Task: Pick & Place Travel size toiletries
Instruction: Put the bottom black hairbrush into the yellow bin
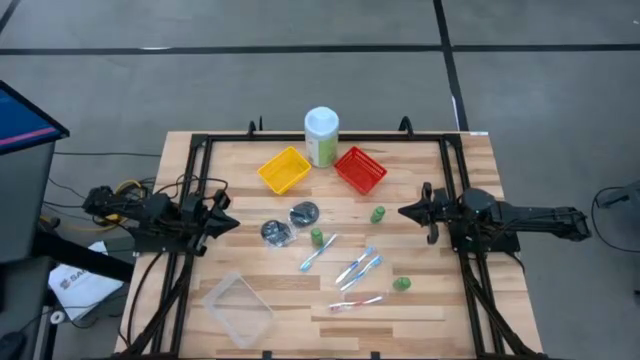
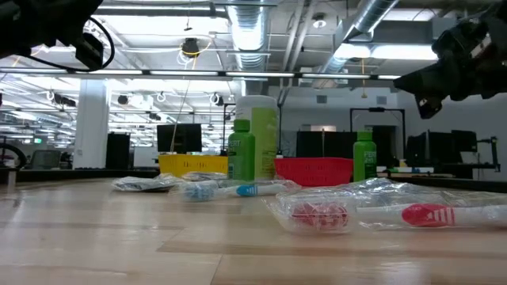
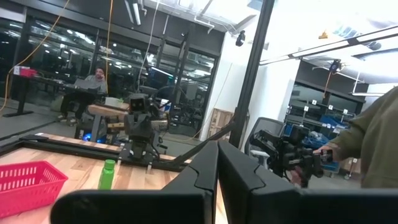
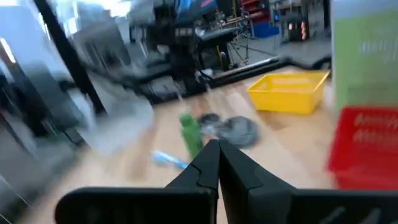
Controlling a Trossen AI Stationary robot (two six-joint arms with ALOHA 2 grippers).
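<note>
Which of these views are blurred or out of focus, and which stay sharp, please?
Right wrist view: motion-smeared, the yellow plastic basket and small green bottle soft-edged. Low view: the nearest wrapped pink toothbrush is out of focus. Left wrist view: bright glare at upper right. High view: evenly lit and sharp.

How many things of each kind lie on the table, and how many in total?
Green bottles: 3
Dark round tins: 2
Toothbrush sticks: 4
Baskets: 2
Clear tray: 1
Pale-green canister: 1
Total: 13
</note>
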